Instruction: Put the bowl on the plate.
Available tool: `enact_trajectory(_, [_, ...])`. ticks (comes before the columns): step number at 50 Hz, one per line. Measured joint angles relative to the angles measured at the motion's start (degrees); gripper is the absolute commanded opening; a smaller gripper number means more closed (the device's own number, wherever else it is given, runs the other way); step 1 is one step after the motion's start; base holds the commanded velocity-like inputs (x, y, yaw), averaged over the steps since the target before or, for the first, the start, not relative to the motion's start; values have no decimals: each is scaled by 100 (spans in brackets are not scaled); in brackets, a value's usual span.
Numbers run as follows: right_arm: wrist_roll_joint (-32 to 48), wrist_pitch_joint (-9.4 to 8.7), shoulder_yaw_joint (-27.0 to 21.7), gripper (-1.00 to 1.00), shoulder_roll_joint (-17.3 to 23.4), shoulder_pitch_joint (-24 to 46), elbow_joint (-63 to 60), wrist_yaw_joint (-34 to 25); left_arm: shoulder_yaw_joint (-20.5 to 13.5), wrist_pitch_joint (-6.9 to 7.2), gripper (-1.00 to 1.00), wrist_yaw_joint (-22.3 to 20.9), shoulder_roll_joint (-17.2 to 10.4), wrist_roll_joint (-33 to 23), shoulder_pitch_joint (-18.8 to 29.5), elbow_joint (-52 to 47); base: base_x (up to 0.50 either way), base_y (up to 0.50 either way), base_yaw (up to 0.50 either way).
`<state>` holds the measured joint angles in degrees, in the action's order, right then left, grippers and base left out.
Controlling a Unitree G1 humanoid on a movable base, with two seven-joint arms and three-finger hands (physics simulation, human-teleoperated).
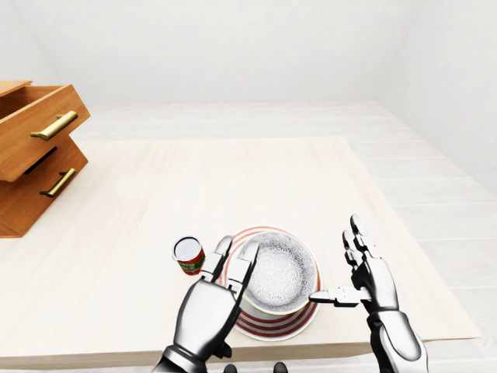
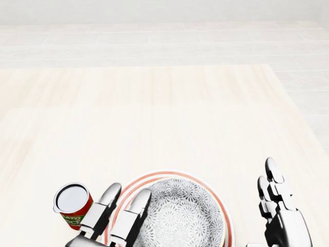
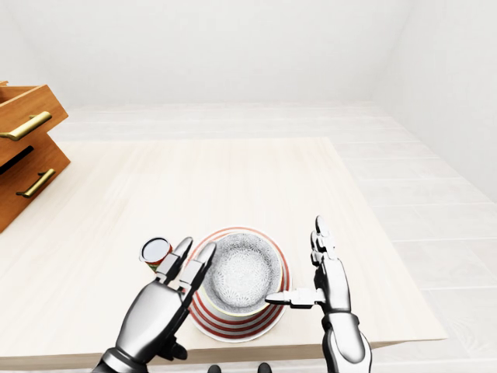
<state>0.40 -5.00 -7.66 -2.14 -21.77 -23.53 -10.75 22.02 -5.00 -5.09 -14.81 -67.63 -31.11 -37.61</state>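
Can (image 2: 74,206) beside plate (image 1: 272,325) (left hand (image 1: 208,305) between)

The pale wooden table top (image 1: 194,186) shows fine straight grain and a matt finish. The round red-ringed white plate (image 1: 272,328) looks like smooth glazed ceramic. On the plate, the grey floral-patterned bowl (image 1: 281,272) has low sheen. Left of the plate, the small cylindrical can (image 1: 188,256) has a paper-like red-and-green label and a smooth pale lid. Beside the plate, the left hand (image 1: 213,291) and right hand (image 1: 371,276) are glossy silver metal with matt black joints. Far left of the plate, the brown wooden drawer cabinet (image 1: 31,148) has brass-coloured handles (image 1: 54,125).
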Motion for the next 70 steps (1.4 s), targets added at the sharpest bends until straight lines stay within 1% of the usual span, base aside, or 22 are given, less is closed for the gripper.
enact_trajectory(5, [2, 0, 5, 100, 1, 2, 3, 2, -206, 0, 100, -190, 9, 159, -90, -242, 0, 0, 0])
enact_trajectory(10, [0, 0, 6, 100, 4, 0, -12, 0, -531, 0, 100, -470, 79, 396, -107, -486, 0, 0, 0])
enact_trajectory(19, [-9, 0, -7, 100, 6, -25, -102, -15, -1252, 0, 100, -1103, 409, 1033, -25, -784, 0, 0, 0])
enact_trajectory(28, [8, 0, -42, 100, 13, -22, -251, -44, -2105, 0, 100, -1861, 808, 1637, 345, -966, 0, 0, 0])
enact_trajectory(37, [39, 0, -98, 100, 12, -10, -457, -88, -2853, 2, 100, -2468, 1172, 2159, 791, -983, 0, 0, 0])
enact_trajectory(39, [47, 0, -115, 100, 9, -13, -506, -101, -2988, 48, 100, -2579, 1241, 2254, 915, -981, 0, 0, 0])
enact_trajectory(41, [56, 0, -132, 100, 4, -15, -553, -114, -3110, 126, 100, -2688, 1296, 2348, 1048, -985, 0, 0, 0])
enact_trajectory(48, [90, 0, -192, 100, -19, -19, -688, -162, -3476, 537, 100, -2971, 1377, 2670, 1505, -992, 0, 0, 0])
enact_trajectory(51, [104, 0, -215, 100, -32, -22, -737, -182, -3597, 689, 100, -3030, 1383, 2810, 1640, -973, 0, 0, 0])
enact_trajectory(60, [146, 0, -278, 100, -71, -56, -861, -244, -3949, 993, 100, -3031, 1361, 3268, 1865, -832, 0, 0, 0])
enact_trajectory(70, [195, 0, -369, 100, -117, -115, -1035, -329, -4299, 1000, 100, -2994, 1405, 3886, 1930, -727, 0, 0, 0])
